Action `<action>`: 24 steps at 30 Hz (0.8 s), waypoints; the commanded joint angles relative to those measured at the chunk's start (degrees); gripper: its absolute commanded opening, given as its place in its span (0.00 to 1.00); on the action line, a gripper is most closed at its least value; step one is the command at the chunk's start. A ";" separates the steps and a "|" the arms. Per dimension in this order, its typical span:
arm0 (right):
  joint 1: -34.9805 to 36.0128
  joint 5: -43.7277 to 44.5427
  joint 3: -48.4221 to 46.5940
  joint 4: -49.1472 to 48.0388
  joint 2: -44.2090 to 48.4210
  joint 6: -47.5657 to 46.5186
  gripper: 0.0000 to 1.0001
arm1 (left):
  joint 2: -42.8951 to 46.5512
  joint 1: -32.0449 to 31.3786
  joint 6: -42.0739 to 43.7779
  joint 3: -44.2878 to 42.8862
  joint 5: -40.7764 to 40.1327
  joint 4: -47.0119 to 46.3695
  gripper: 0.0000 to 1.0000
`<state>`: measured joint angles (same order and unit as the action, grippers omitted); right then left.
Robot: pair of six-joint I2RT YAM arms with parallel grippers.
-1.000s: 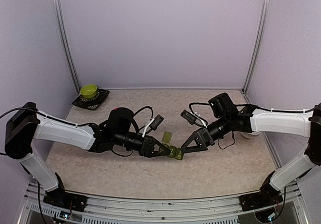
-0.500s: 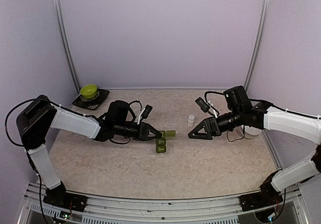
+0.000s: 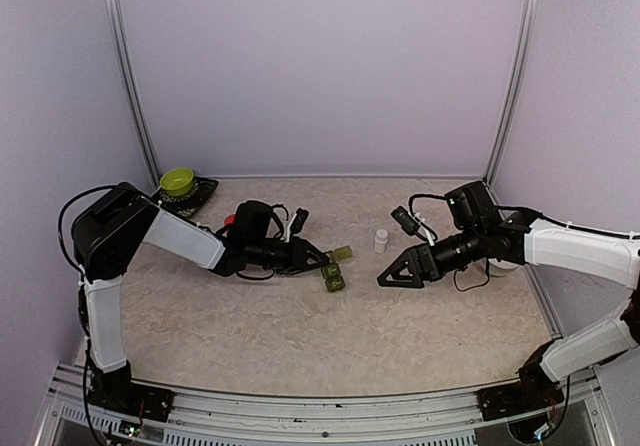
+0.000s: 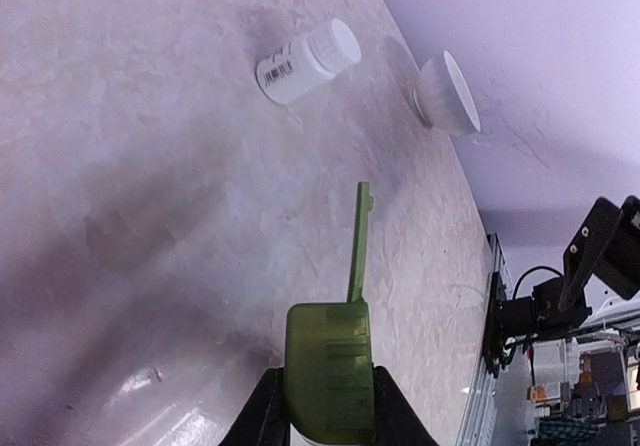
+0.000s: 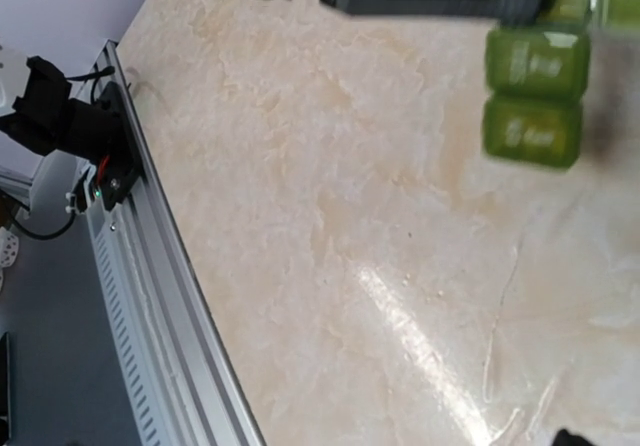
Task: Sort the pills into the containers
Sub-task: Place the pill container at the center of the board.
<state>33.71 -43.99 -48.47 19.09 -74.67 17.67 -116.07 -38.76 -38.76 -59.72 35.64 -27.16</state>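
The dark green container strip [image 3: 333, 271] lies low over the table centre, one hinged lid [image 3: 341, 253] standing open. My left gripper [image 3: 318, 263] is shut on its end compartment. In the left wrist view the strip [image 4: 328, 371] sits between my fingers [image 4: 262, 416], with the open lid [image 4: 358, 246] edge-on. My right gripper [image 3: 397, 278] is open and empty, to the right of the strip and apart from it. The right wrist view shows two closed compartments [image 5: 533, 96] at the top right. No pills show.
A tiny white bottle [image 3: 381, 239] stands behind the right gripper and also shows in the left wrist view [image 4: 305, 61]. A white bowl [image 4: 447, 91] sits at the far right. A red bottle [image 3: 232, 220] peeks from behind the left arm. A green bowl [image 3: 178, 180] sits on a dark plate at the back left.
My left gripper has drawn the green strip back. My right gripper has left the strip and moved off to the right.
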 commanded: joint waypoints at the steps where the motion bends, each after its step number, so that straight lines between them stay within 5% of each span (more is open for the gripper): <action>1: -0.58 0.45 0.73 -0.37 0.98 0.13 1.00 | -1.79 1.92 -4.63 -1.09 -4.76 -6.10 0.25; 24: -0.64 1.10 1.63 -2.74 -1.50 1.12 1.00 | 3.64 -1.89 -8.52 7.56 -17.13 -5.61 0.42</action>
<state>33.69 -43.20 -46.81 17.47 -75.44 18.87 -115.57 -39.51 -47.35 -53.30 20.53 -33.34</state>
